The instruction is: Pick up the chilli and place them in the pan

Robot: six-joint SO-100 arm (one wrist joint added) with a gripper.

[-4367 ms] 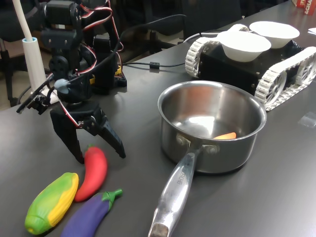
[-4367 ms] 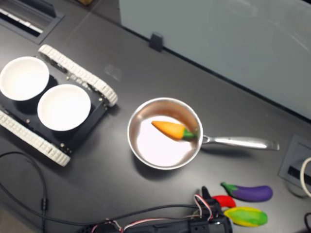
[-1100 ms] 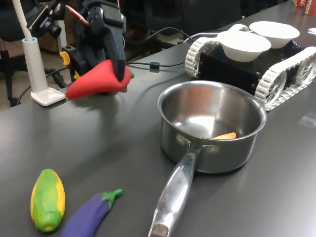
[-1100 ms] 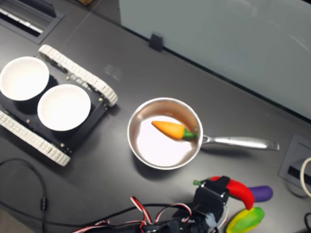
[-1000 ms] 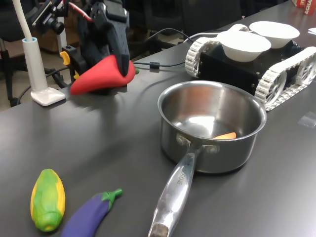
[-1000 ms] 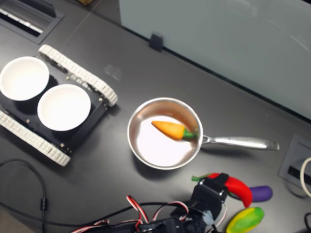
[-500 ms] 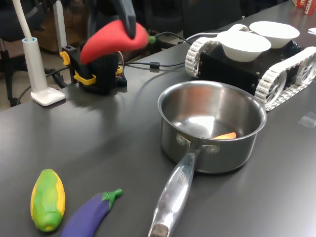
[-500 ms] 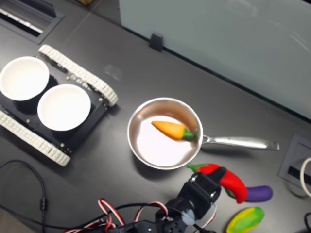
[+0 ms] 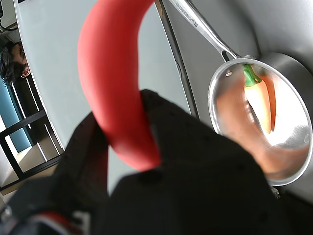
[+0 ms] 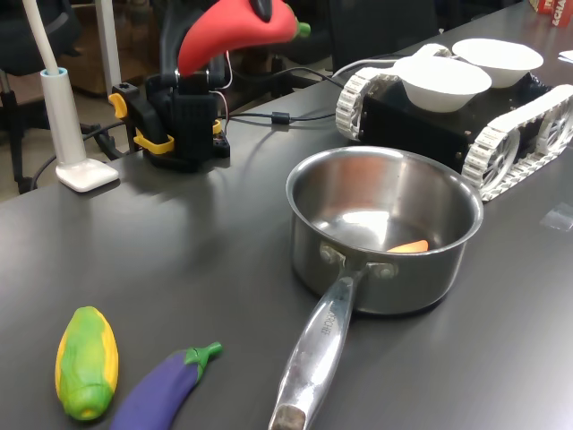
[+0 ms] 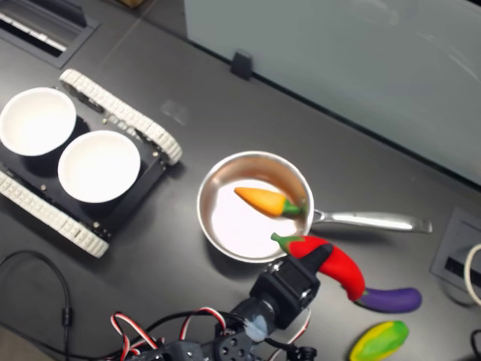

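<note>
Moved: the tool [image 11: 312, 265] with the smooth curved red toy chilli [image 10: 235, 30] has risen and swung toward the pan since half a second ago; in the second exterior view the chilli's green stem now overlaps the pan's near rim, where before it lay just clear of it.
Tool: black jaws closed tight on the chilli's middle, one on each side in the wrist view; it touches nothing else.
Chilli: one, held high in the air, well above the counter [image 10: 206, 242]; its stem end points toward the pan in the first exterior view.
Pan: one shiny round stainless steel saucepan [image 11: 218, 226] with a long riveted handle, standing on the dark counter, unmoved.
In the pan: one orange toy carrot [image 11: 259, 200] with a green top, lying on the bottom.
On the counter: one purple toy eggplant [image 10: 166, 387] and one green-yellow toy corn [image 10: 86, 361], lying near each other at the first exterior view's lower left, where they were.
Beyond: one black tracked vehicle [image 11: 113, 120] with white treads carrying two white bowls [image 11: 99, 166].
</note>
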